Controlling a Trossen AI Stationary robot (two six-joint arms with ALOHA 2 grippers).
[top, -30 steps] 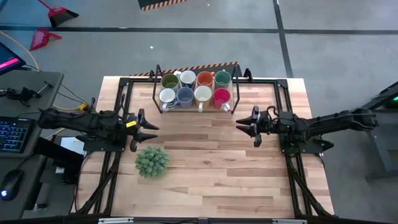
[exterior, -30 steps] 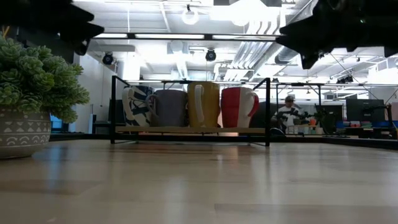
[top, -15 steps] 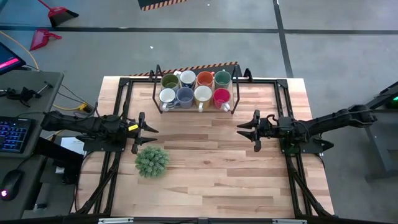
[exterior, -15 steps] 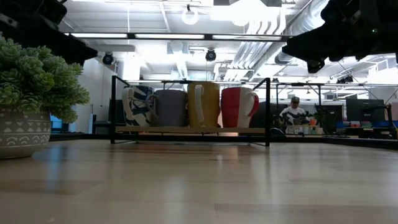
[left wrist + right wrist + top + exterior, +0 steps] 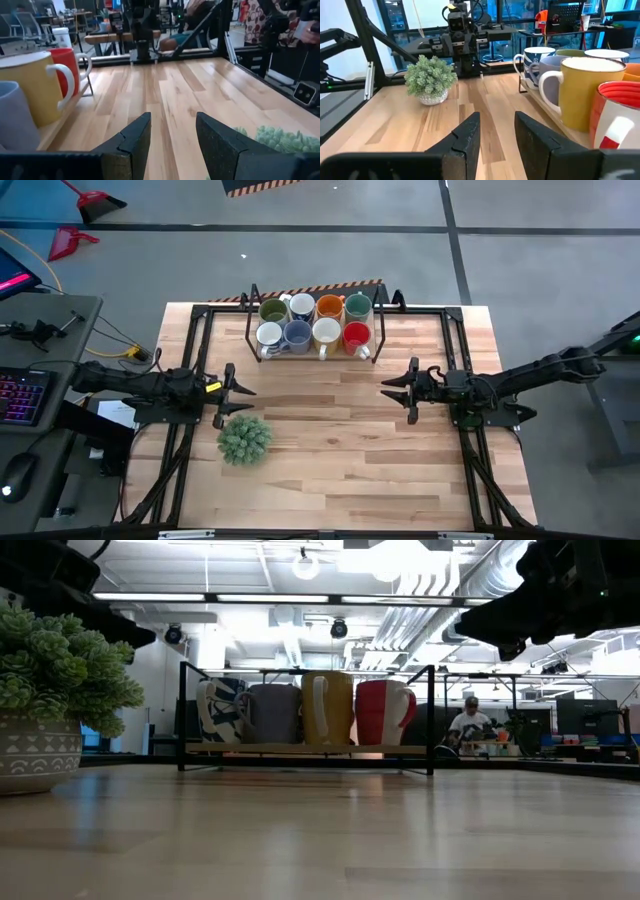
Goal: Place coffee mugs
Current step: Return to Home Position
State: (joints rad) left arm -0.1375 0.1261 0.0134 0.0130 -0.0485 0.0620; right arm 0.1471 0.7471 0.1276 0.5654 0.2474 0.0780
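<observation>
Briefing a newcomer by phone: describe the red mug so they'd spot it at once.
On the wooden table, find the black wire rack at the far edge, holding two rows of four mugs. The red mug ends the row nearer the table's middle, on the right; it is the only red one, beside a cream-lined mug and in front of a dark green mug.

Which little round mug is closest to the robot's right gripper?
The red ceramic mug, at the front row's right end in the black metal rack, on the right gripper's side. It is the only red one.
</observation>
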